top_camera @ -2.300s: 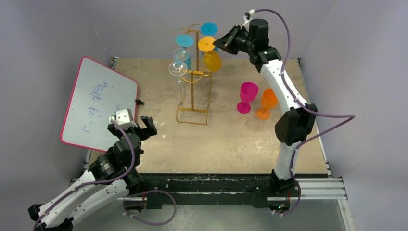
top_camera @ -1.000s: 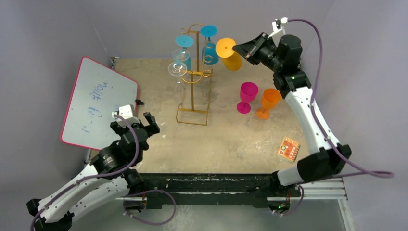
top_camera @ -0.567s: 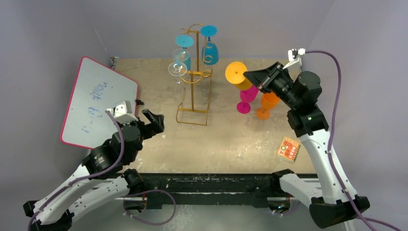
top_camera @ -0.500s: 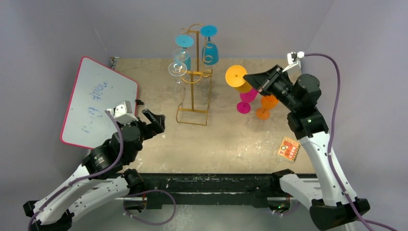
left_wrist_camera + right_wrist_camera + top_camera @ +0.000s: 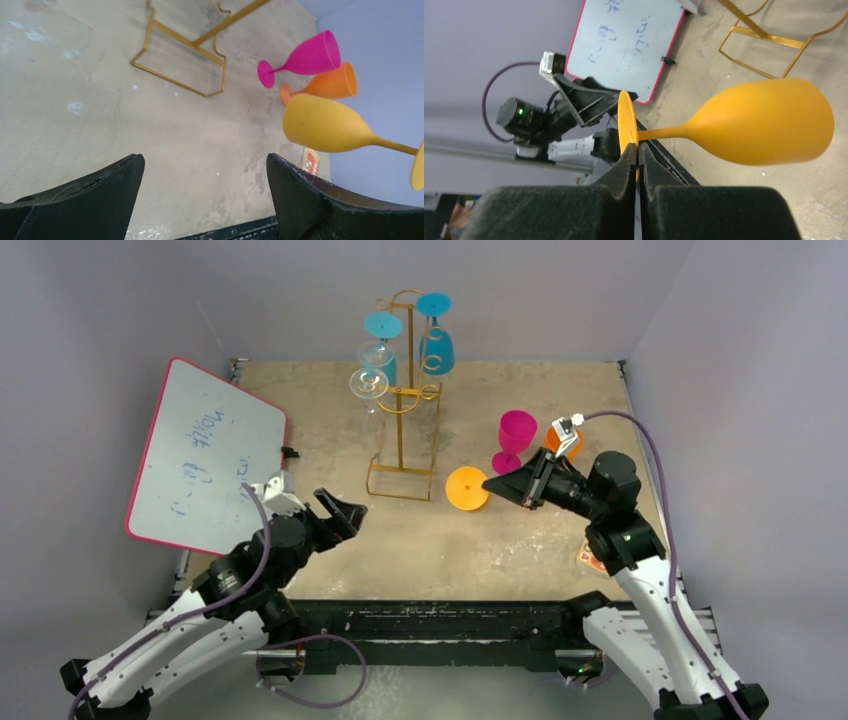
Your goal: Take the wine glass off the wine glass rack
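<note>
Looking down from the top camera, I saw the right gripper (image 5: pixel 488 484) pinching the yellow wine glass (image 5: pixel 466 488) by its foot, off the gold wine glass rack (image 5: pixel 408 390) and just right of its base. My left wrist view showed the left gripper (image 5: pixel 203 165) spread wide and empty. My right wrist view showed both fingers (image 5: pixel 621 171) pressed on the foot's rim, the glass hanging upside down.

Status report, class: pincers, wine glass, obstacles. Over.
Left pincer open, empty. Right pincer shut on yellow glass foot. Glass off rack, held upside down. Pink glass, orange glass close by.
</note>
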